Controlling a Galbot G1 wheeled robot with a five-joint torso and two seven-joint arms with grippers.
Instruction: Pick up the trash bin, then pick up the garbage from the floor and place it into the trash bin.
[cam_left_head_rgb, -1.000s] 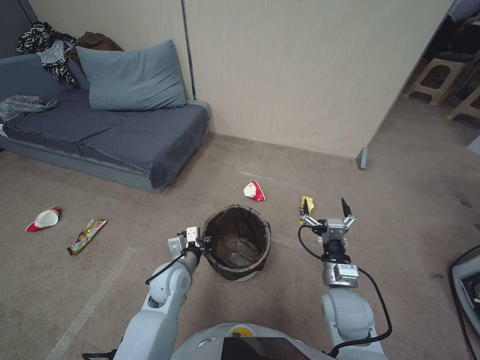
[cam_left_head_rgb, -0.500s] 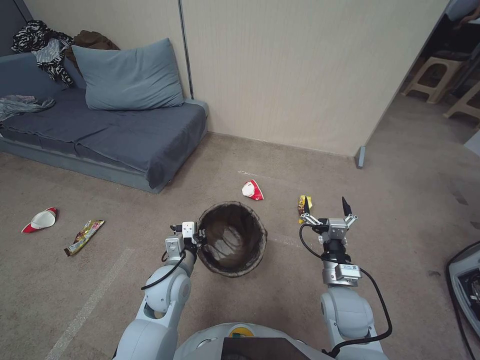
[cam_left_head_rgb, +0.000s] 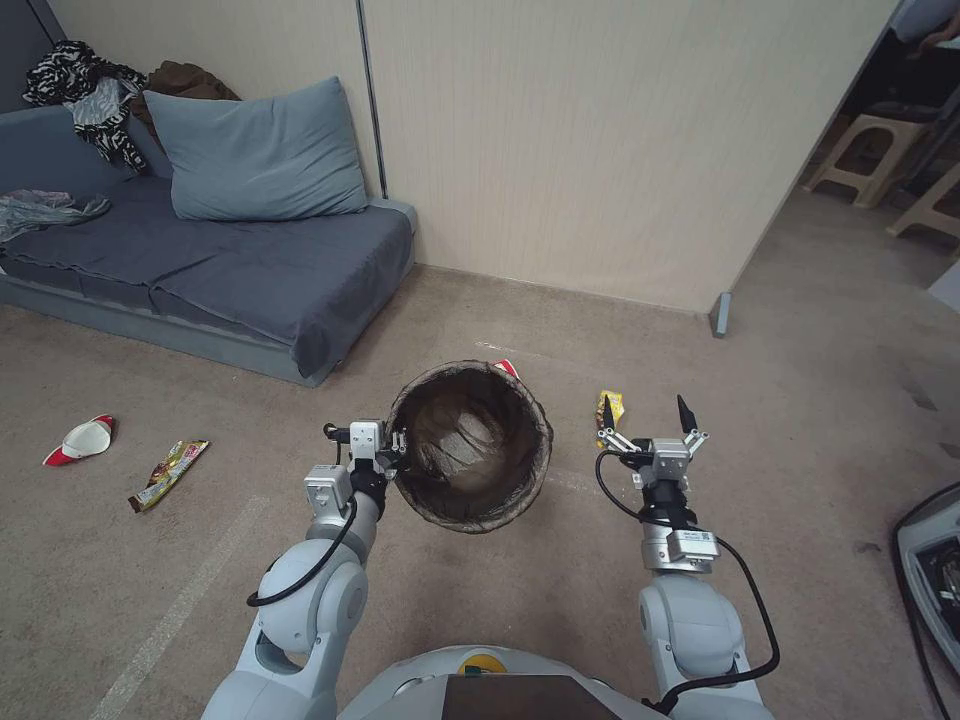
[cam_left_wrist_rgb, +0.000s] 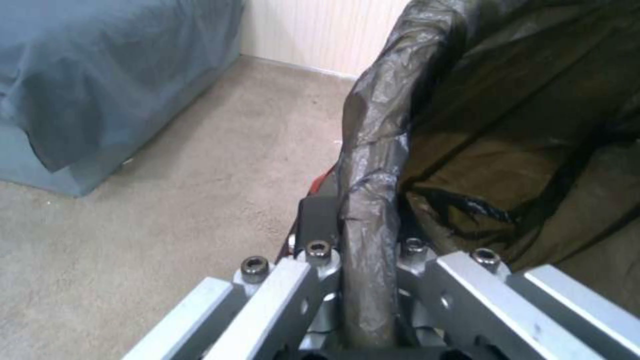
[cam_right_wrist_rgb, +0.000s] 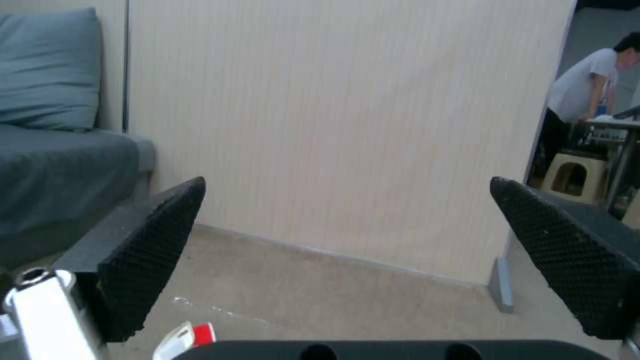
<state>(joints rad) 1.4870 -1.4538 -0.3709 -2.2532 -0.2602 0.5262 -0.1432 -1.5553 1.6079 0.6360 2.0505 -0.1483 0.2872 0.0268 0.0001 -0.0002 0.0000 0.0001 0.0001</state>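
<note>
Lifted off the floor now, the trash bin (cam_left_head_rgb: 468, 447) hangs from the left end effector (cam_left_head_rgb: 385, 462) clamped on its rim; right end effector (cam_left_head_rgb: 645, 412) waits wide open, empty.

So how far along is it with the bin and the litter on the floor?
Done: the left pincer is shut on the trash bin's bag-lined rim, and the bin looks lifted. In hand: nothing in the right pincer, which hangs open. Left: the red-and-white cup, snack wrapper and yellow wrapper all lie on the carpet; none is picked up.
</note>
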